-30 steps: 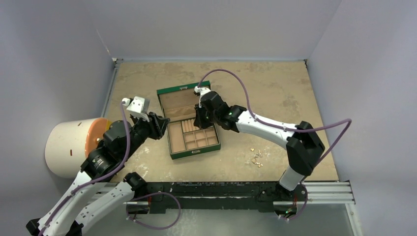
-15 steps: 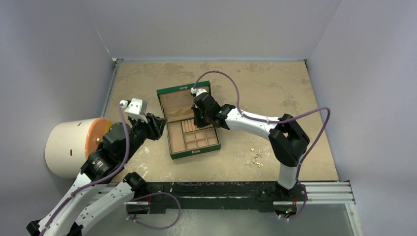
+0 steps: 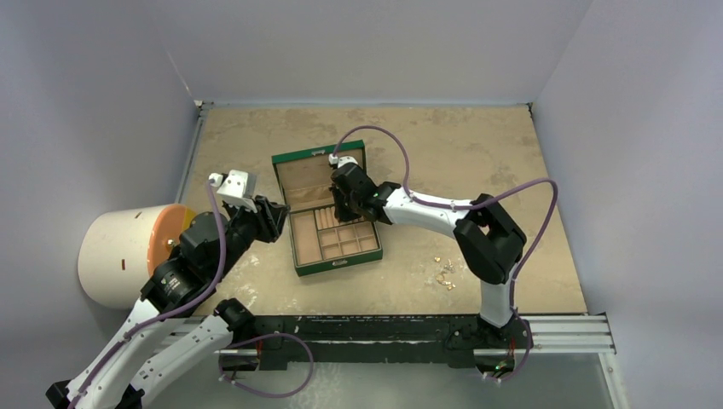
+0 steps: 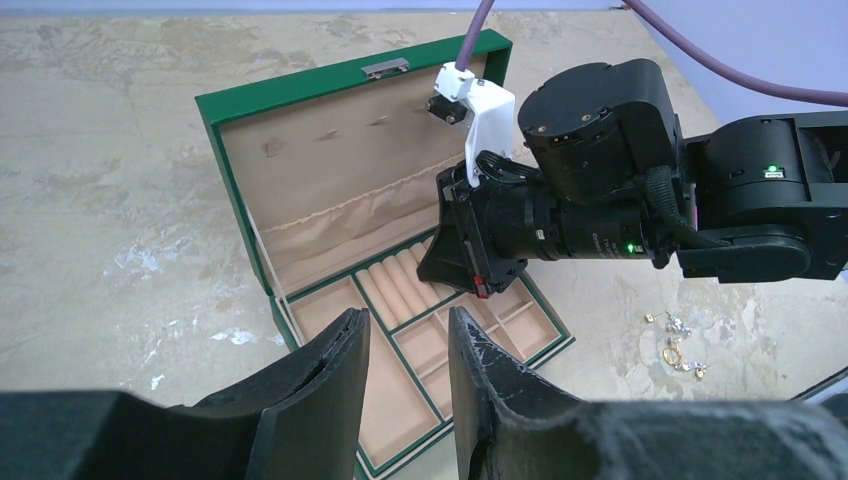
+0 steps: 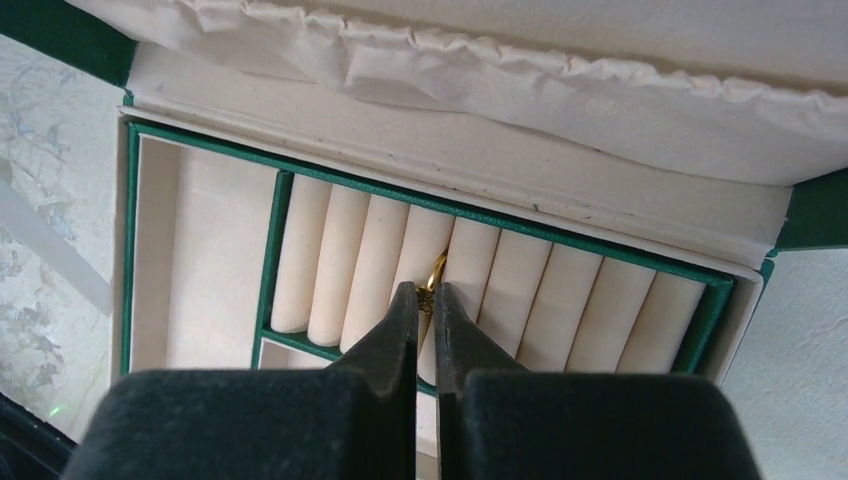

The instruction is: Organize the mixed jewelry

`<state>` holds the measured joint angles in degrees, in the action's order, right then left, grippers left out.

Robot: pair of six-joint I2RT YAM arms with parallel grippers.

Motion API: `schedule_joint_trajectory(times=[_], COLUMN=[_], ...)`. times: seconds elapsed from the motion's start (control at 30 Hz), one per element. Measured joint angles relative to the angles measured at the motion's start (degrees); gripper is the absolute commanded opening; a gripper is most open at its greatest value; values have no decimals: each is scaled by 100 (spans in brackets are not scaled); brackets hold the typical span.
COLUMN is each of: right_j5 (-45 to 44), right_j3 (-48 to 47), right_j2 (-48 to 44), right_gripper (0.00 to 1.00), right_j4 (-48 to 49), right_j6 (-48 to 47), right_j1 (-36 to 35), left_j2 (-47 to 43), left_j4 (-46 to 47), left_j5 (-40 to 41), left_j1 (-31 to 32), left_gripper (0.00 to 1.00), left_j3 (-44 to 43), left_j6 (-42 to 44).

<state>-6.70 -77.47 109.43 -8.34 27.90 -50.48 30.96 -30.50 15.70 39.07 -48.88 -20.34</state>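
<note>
The green box [image 3: 337, 266] lies open at the table's middle, with tan compartments and a row of ring rolls [image 5: 370, 270]. My right gripper [image 5: 424, 290] is shut on a small gold ring [image 5: 438, 268], which it holds at the groove between two rolls. From above, the right gripper [image 3: 343, 211] points down over the box's back part. My left gripper [image 4: 408, 315] stands open and empty just left of the box [image 4: 215, 130], with the right gripper [image 4: 450, 270] ahead of it. The rest of the mixed jewelry [image 3: 443, 273] lies in a loose cluster on the table right of the box.
A white cylinder with an orange face [image 3: 128, 251] lies at the left edge beside the left arm. The box lid [image 3: 305, 175] stands tilted back behind the trays. Grey walls close in the table on three sides. Jewelry pieces [image 4: 675, 345] show past the box's right corner.
The right arm has folded in, its elbow swinging left, and its gripper has shifted slightly left and back over the ring rolls. The left arm has barely moved.
</note>
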Motion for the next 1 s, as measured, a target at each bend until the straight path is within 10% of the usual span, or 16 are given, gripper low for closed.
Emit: schedule_joint_trajectory(times=[1.0], right_j5=[-330], right_j3=[284], right_j2=[-662], right_gripper=[40], right_j4=[-127], right_j6=[247], right_j1=[-7], left_j2=[4], left_j4=[0], left_j5=[4], left_j1=[0], left_gripper=[34], left_j3=[4], left_j6=[0])
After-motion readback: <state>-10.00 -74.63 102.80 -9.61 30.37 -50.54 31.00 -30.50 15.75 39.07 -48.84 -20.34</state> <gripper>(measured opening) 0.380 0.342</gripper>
